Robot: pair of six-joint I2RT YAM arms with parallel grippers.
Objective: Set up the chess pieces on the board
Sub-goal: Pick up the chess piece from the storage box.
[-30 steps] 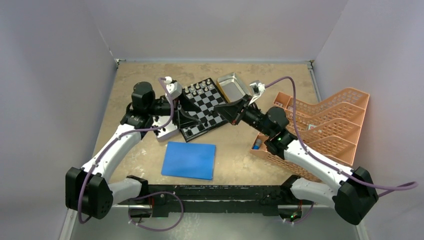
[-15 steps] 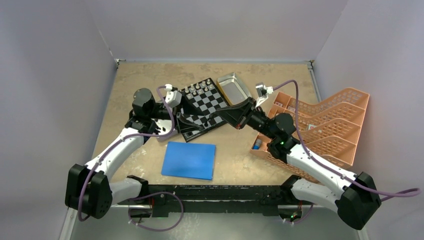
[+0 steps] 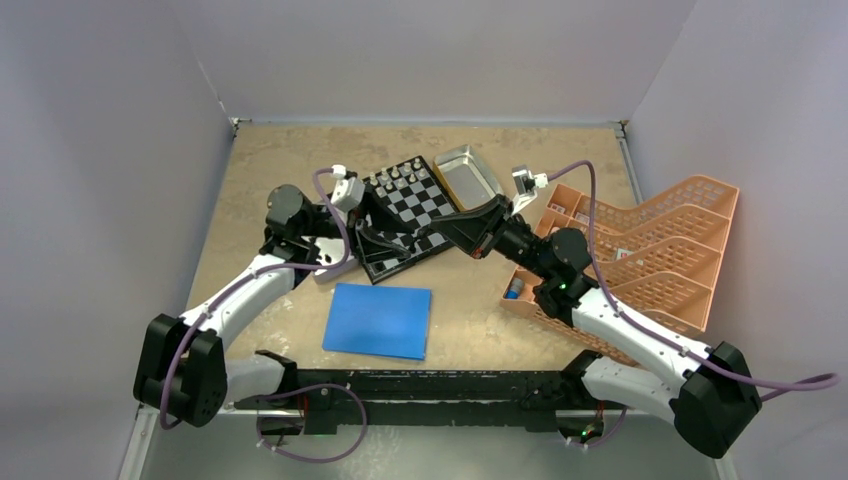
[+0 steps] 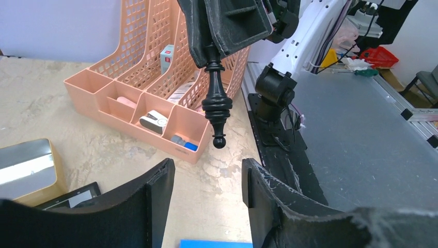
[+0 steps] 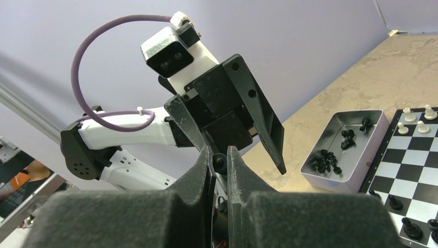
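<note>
The board point(image 3: 412, 210) lies on the worktop point(image 3: 470, 290) between the two arms, and it is only partly set. Along its far edge stand white pieces point(image 3: 395, 178), and along the near edge a few standing black pieces point(image 5: 408, 227). Neither side looks complete. A heap of loose black pieces point(image 5: 328, 161) lies in the metal tray point(image 5: 334, 182) just beside the board, so I judge that most of the black side is left to place. One held black piece point(image 4: 215, 98), slim with a ball tip, hangs above the worktop. The right tool point(image 4: 209, 50) pinches it by its narrow upper end, fingers closed tight. The left tool point(image 4: 206, 178) faces it with fingers point(image 4: 155, 191) parted and grips nothing. The piece's tip shows just above the gap.
</note>
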